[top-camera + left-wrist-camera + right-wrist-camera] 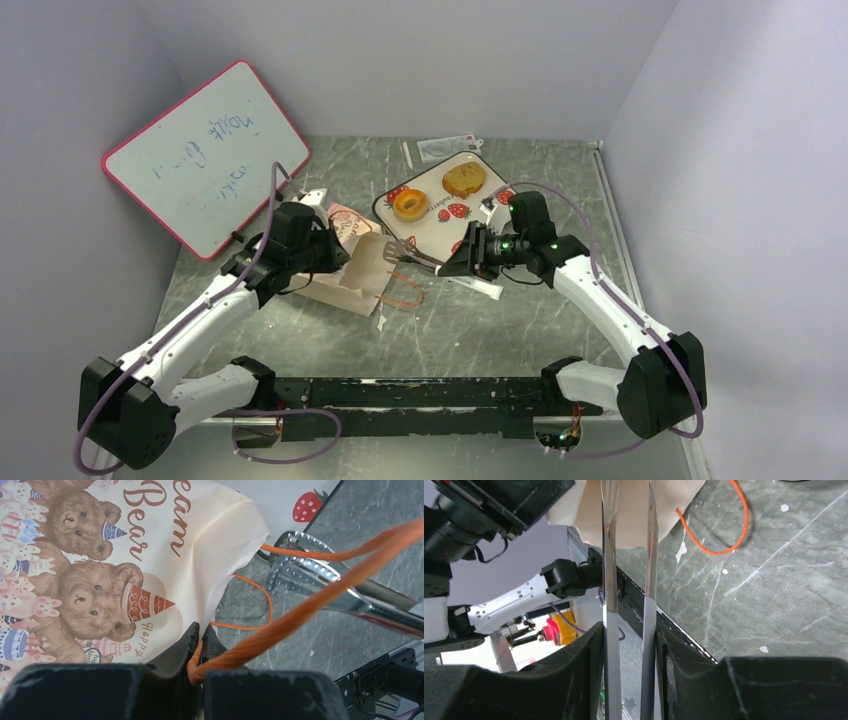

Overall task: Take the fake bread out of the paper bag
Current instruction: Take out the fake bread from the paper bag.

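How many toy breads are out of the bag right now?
2. A ring doughnut and a brown bun lie apart on the strawberry tray. More may be hidden inside the paper bag.

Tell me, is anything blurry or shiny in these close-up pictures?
Left wrist view: the orange cord looks soft near the lens, and the tongs glint brightly. Right wrist view: the tongs mirror their surroundings, and the right gripper looks slightly soft.
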Tool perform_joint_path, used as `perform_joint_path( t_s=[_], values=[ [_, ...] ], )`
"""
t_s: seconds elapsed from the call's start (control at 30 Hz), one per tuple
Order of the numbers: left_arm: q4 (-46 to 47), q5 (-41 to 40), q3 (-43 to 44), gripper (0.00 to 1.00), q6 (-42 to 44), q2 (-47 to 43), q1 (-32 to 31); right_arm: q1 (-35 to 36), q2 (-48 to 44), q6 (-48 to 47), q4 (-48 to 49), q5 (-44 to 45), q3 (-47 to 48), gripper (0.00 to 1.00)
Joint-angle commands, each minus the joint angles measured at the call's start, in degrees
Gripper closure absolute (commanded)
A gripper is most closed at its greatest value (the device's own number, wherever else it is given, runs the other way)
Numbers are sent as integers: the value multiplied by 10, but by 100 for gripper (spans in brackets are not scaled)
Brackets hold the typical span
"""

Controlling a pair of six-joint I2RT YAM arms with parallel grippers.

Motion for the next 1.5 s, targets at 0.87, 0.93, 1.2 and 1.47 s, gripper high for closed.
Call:
perform_joint_path(
  t_s=[0.87,0.93,1.2,1.47],
  values=[
    [38,86,19,93,23,-4,-2,61,192,101,276,-7,1,56],
    [36,89,21,93,24,-2,-2,61,215,112,301,-16,5,55],
    [36,95,28,93,26,10,-3,61,261,112,325,-20,30,52],
    [42,99,34,93,28,24,-2,89,295,109,331,-30,51,50]
  ],
)
